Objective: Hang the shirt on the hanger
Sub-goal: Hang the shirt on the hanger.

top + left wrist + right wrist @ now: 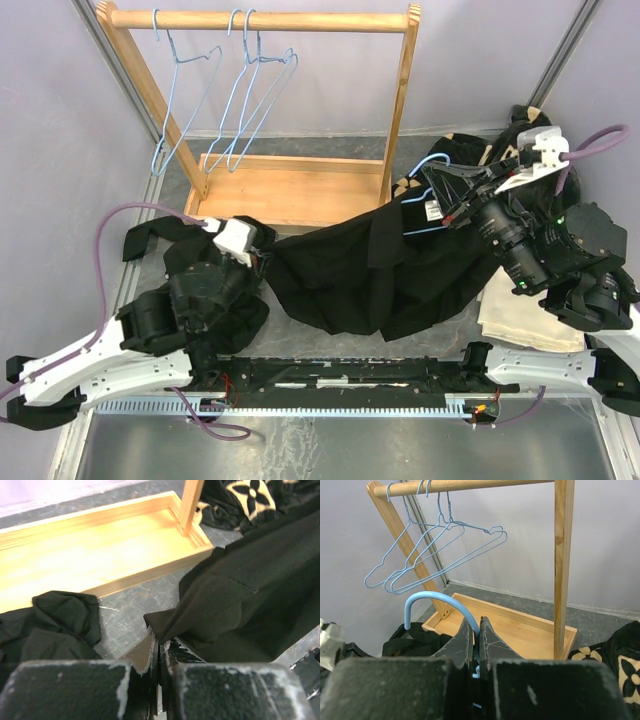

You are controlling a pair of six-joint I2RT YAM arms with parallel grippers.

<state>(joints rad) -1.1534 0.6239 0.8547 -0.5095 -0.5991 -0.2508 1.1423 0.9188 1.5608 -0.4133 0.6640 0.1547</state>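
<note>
The black shirt (350, 270) is held up, stretched in the air over the middle of the table, its white tag (432, 210) at the right end. My left gripper (262, 250) is at the shirt's left edge. In the left wrist view its jaws (159, 639) are pressed together with a corner of the shirt (250, 595) pinched at their tips. My right gripper (440, 195) is shut on the light-blue hanger (420, 190) at the collar end. In the right wrist view the hanger's hook (435, 597) curves up and left out of the shut gripper (476, 625). The hanger's lower part is hidden by cloth.
The wooden rack (260, 18) stands at the back with several blue hangers (245, 90) on its bar and a wooden tray base (280, 190). Another black garment (150, 235) lies by the left arm. A flower-patterned black garment (250, 492) lies at the back right. A cream cloth (525, 320) is under the right arm.
</note>
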